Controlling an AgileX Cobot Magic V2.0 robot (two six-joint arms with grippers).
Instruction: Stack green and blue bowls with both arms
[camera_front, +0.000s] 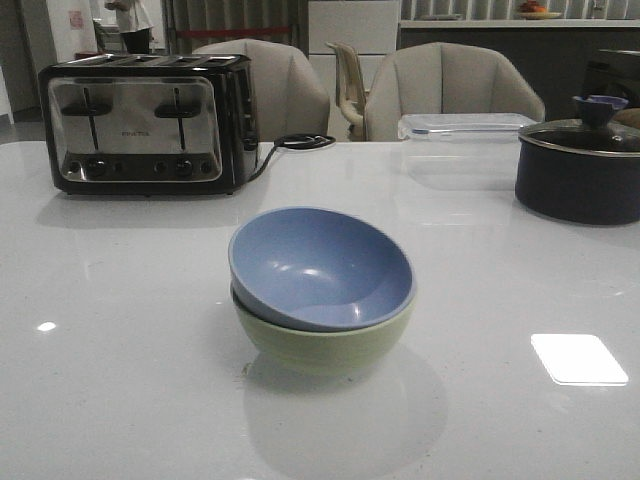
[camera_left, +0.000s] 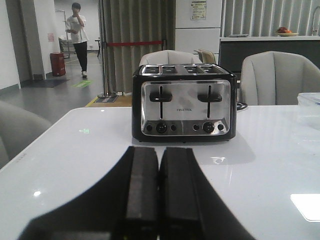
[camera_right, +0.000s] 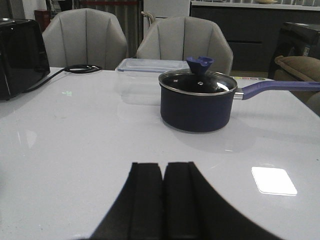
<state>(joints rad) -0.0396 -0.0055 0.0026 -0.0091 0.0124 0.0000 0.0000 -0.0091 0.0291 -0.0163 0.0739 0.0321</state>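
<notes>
In the front view the dusty blue bowl (camera_front: 320, 265) rests tilted inside the pale green bowl (camera_front: 330, 345) at the middle of the white table (camera_front: 120, 380). Neither arm shows in the front view. My left gripper (camera_left: 159, 152) is shut with nothing between its fingers and points at the toaster (camera_left: 184, 102). My right gripper (camera_right: 163, 167) is shut and empty too, facing the navy pot (camera_right: 196, 102). Neither wrist view shows more than a sliver of the bowls.
A black and chrome toaster (camera_front: 150, 122) stands at the back left with its cord (camera_front: 300, 142) trailing right. A clear lidded container (camera_front: 465, 148) and a dark navy lidded pot (camera_front: 580, 165) stand at the back right. Chairs (camera_front: 450, 90) line the far edge.
</notes>
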